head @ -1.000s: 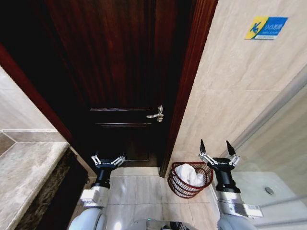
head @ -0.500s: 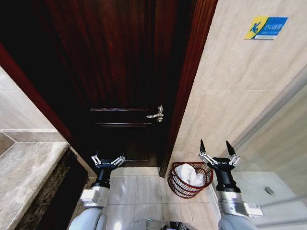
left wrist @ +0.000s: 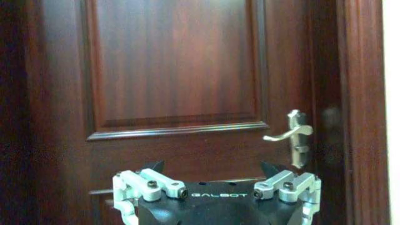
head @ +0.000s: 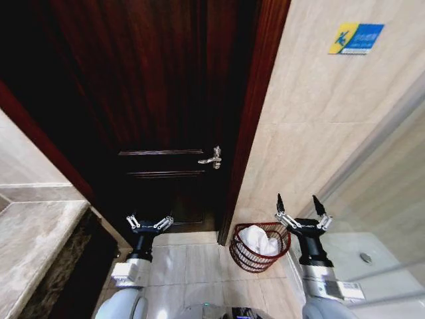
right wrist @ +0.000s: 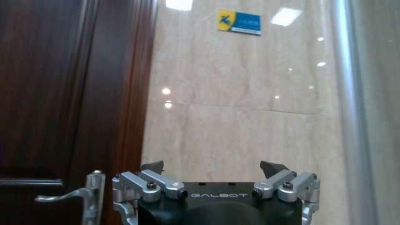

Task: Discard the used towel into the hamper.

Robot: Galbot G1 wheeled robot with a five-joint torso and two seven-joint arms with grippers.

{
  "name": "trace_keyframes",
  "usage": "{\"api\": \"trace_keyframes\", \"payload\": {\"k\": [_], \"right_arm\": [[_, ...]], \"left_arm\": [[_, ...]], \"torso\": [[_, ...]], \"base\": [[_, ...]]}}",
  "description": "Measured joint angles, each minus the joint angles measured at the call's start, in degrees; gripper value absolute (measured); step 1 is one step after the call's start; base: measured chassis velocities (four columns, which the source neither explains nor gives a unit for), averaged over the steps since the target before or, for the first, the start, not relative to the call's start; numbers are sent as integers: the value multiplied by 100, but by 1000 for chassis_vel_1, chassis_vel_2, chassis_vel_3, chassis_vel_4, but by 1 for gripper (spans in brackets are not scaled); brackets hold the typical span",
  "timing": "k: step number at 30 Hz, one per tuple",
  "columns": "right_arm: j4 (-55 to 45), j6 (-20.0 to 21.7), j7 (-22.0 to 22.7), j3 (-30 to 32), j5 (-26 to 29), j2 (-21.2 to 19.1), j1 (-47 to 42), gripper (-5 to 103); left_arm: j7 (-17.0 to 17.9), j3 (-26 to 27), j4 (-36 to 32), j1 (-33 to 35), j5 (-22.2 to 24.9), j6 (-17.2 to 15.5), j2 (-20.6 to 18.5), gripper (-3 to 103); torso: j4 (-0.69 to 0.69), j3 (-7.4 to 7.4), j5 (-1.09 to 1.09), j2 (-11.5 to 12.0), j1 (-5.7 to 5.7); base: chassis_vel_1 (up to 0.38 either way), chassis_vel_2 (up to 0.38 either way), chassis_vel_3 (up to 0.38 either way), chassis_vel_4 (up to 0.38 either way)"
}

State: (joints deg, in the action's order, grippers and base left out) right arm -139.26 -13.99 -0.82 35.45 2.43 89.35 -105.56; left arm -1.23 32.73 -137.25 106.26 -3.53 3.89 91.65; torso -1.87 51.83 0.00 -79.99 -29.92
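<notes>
One hamper (head: 259, 248) (towel inside) sits just beside right end effector (head: 301, 207)

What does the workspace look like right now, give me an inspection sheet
Surface: tiled floor, light and glossy.
Job's things: hamper on the floor by the door frame, white towel inside it.
Clutter: nothing seen.
Grippers: left gripper open and empty, raised before the door; right gripper open and empty, above and right of the hamper.
Cables: nothing seen.
Surroundings: dark wooden door with silver handle, stone counter, blue wall sign.
</notes>
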Motion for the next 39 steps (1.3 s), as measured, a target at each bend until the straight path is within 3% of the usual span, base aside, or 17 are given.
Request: {"api": "trace_keyframes", "payload": {"k": [39], "right_arm": [[9, -1, -2, 1, 0, 0, 0, 100]], "left_arm": [[0, 0, 0, 0, 0, 0, 0, 100]], "torso": [[0, 0, 2, 0, 0]], "base": [[-114, -112, -112, -116]]}}
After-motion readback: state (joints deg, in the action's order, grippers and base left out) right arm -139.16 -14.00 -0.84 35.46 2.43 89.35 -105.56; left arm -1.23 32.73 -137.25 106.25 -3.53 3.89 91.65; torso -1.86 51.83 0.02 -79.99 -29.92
